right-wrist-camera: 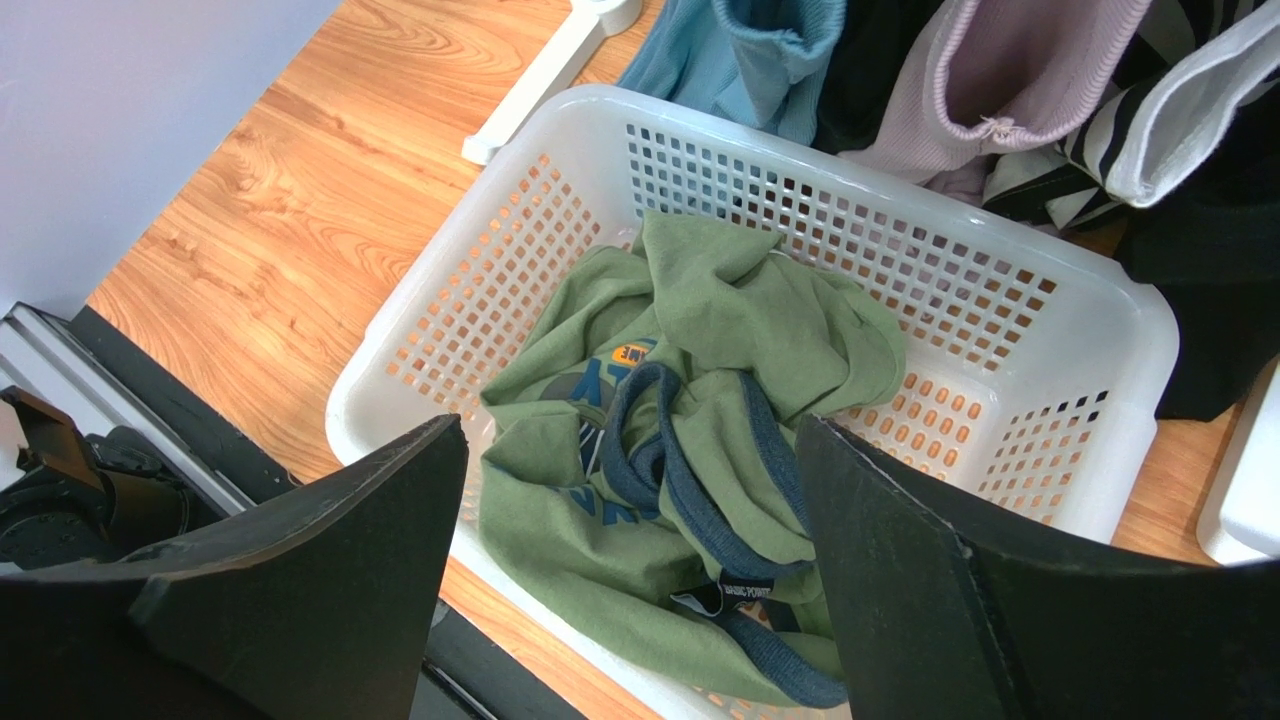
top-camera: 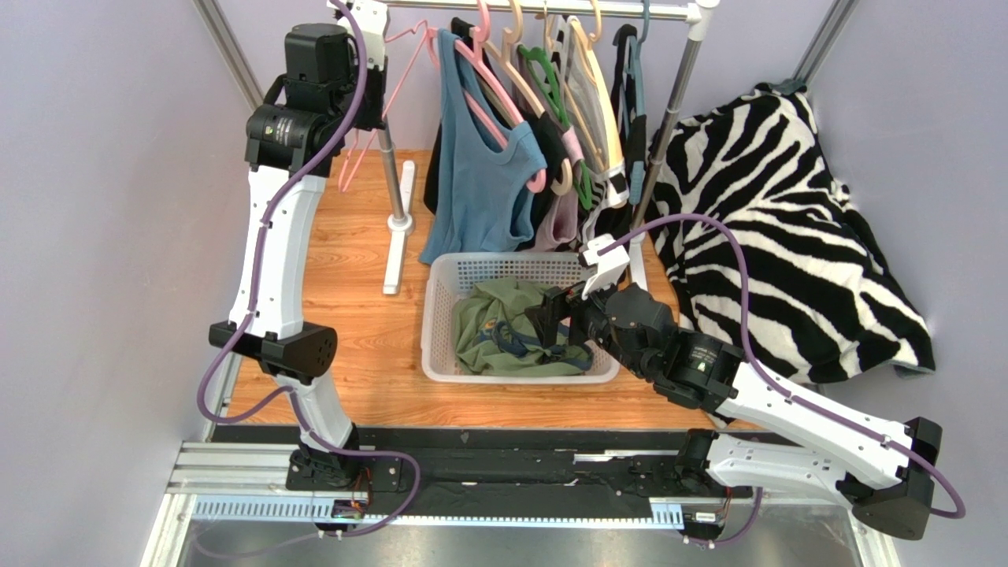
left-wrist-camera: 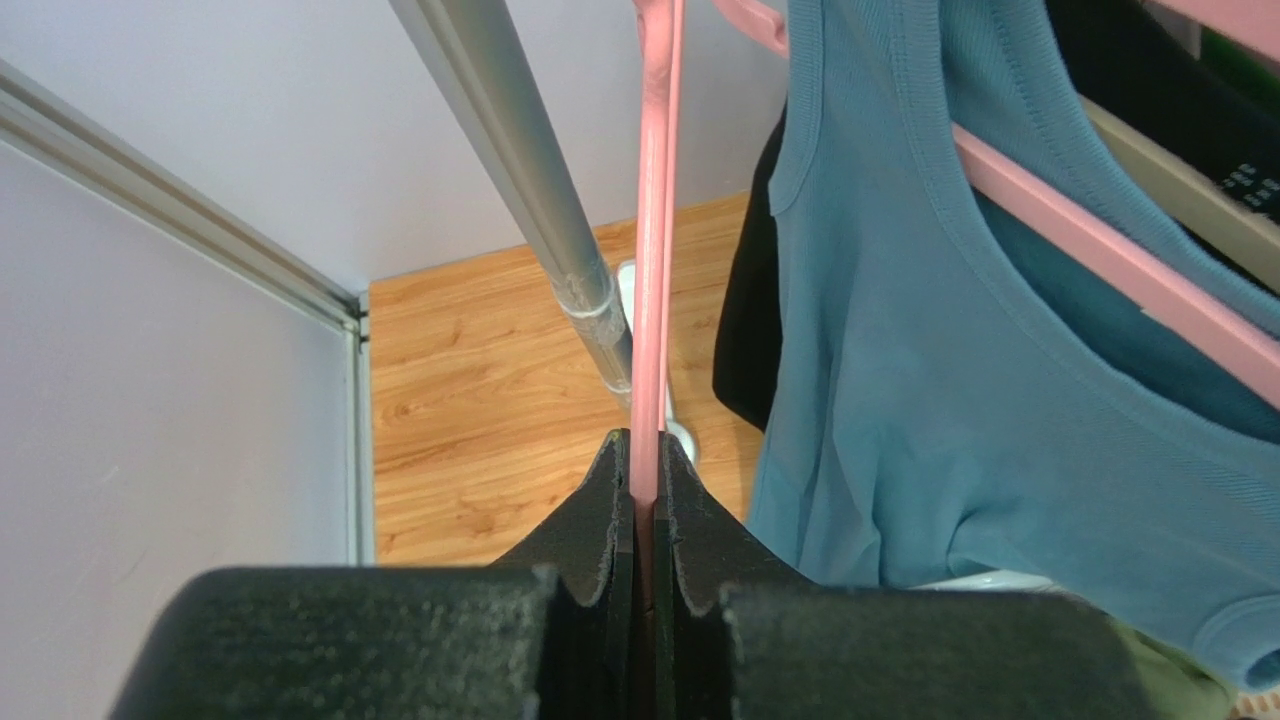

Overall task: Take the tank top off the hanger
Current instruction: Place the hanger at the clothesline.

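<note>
White arm link shells (top-camera: 278, 254), black cylindrical joint housings (top-camera: 290, 124), looping purple cables (top-camera: 698, 217), matte black wedge-shaped fingers (right-wrist-camera: 301, 585), rough grainy surface

a robot test cell in a lab, not a home. boxed in by plain lilac-grey panels (top-camera: 95, 177) set in bare aluminium framing (top-camera: 228, 53). floored only with a small wood-grain board (top-camera: 343, 260) behind a black and silver mounting rail (top-camera: 532, 443). manned by a white left arm (top-camera: 278, 236) and right arm (top-camera: 781, 414) trailing purple cables. dressed with laundry props: a metal clothes rack (top-camera: 391, 177) crowded with tops, a pink hanger (left-wrist-camera: 657, 225), a white plastic basket (top-camera: 440, 319), a zebra-print blanket (top-camera: 769, 236).
</note>
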Tool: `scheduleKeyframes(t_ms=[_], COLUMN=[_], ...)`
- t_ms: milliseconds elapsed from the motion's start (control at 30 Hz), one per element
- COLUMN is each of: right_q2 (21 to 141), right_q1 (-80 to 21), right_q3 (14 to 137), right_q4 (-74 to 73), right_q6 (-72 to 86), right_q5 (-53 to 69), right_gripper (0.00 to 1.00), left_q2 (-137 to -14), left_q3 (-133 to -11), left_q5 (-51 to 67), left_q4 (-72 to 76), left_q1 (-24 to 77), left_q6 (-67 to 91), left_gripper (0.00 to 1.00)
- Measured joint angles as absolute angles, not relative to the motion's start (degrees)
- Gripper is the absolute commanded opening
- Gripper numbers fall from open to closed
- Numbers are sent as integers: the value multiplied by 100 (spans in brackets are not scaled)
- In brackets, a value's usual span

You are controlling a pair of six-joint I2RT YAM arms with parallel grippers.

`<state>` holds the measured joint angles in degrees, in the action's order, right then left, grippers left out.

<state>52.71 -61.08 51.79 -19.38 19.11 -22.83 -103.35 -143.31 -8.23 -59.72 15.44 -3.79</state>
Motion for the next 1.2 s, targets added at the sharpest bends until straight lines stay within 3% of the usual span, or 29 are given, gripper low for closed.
scheduleKeyframes(t_ms=[400,467,500,533,667,700,800,1000,1200], right_q2=[5146,5168,5205,5282,5579,5660,5955,6615,6125], right_q1=[-6114,-6141,-6160,-6184,-6224,-6224,-6224,-6224,-6224], right_q3=[5428,5645,5795,6007,6746,6949,7555,8602,7585], right_q4=[-2209,-2290,-2366,-2401,-2493,-2545,-2622,-2694,-2536], right_q6=[1944,1920,1894,1850,1691,1632,1402,956,1026], right_q5=[-2287,-2294,-2303,-2322,-2383,-2401,-2477,-2744,-2897], right_gripper=[86,86,86,87,91,91,94,95,94], left_q2=[-10460,-10460,-10457,-10457,-10368,-10309,-10029,-9096,-8082], left_q3=[-13992,-13961,-13946,-13926,-13732,-13657,-13399,-13161,-13251], left_q5=[-956,-958,-958,-958,-945,-943,-893,-626,-296], left_q4=[-6007,-6020,-6029,-6031,-6060,-6073,-6108,-6169,-6055], left_q1=[1546,1544,1546,1546,1544,1544,1544,1546,2196], left_q6=[-423,-423,-423,-445,-497,-489,-506,-475,-445], left_gripper=[0,18,38,47,71,81,94,97,98])
